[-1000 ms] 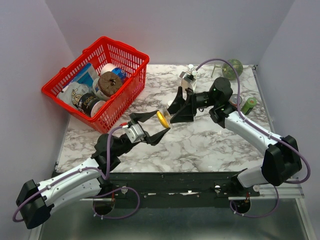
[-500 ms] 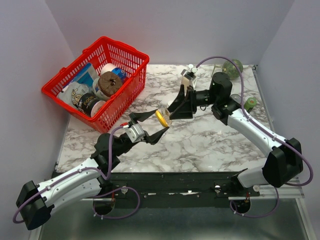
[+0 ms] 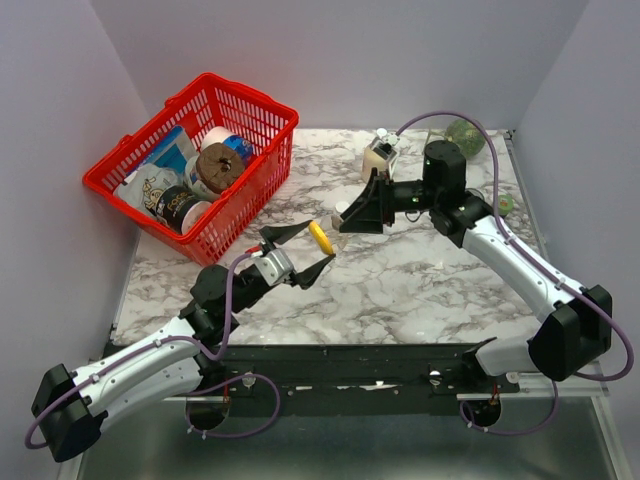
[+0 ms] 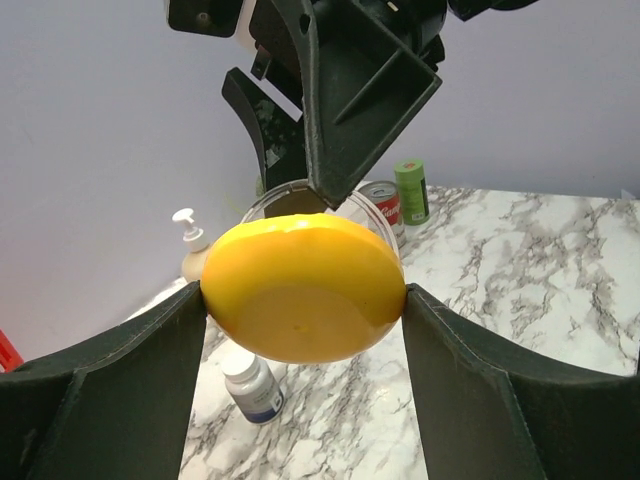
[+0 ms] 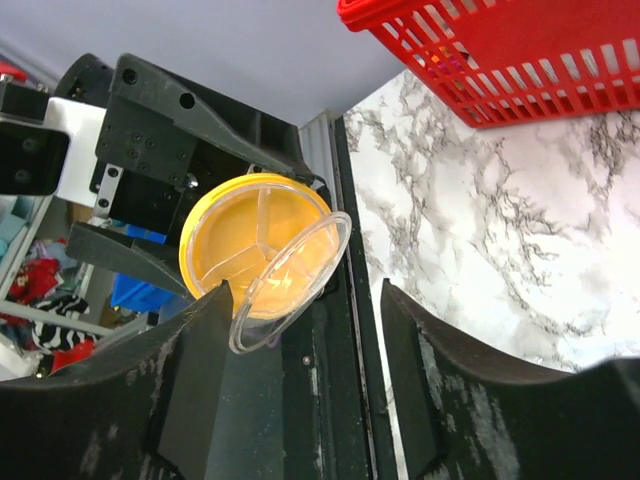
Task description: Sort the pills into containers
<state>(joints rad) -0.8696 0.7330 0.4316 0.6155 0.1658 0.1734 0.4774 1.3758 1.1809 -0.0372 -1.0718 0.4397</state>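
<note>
1. The left pincer (image 3: 318, 243) is clamped across a round yellow pill case (image 4: 303, 290), one finger on each side of its rim. It holds the case on edge in the air above the marble desk (image 3: 420, 280), with the open face turned toward the other arm.

2. The right wrist view shows the inside of the case split by ribs into compartments. A clear lid (image 5: 288, 282) is tilted partly off its face.

3. The right pincer (image 3: 348, 216) is right at that lid with its jaws apart. One finger (image 5: 200, 380) looks to be at the lid's rim, and there is a gap between the lid and the other finger. I judge the lid is not pinched yet.

4. I cannot pick out the pills in any view, and I cannot tell whether the compartments hold any. A white pill bottle (image 4: 253, 385) sits on the desk below the case.

5. Handling, as a judgement:
   - The case is light, stiff, smooth plastic and likely slippery. A grip across its full width, as it is held now, is the sound one.
   - The lid is thin and probably a little springy, so it could flex or snap free. It should be taken at the exposed rim, with the jaws on either face, and peeled away rather than pulled straight.

6. Risk: the case stands on edge, so any loose pills would roll out once the lid clears. It should be levelled before anything is dropped in.
</note>
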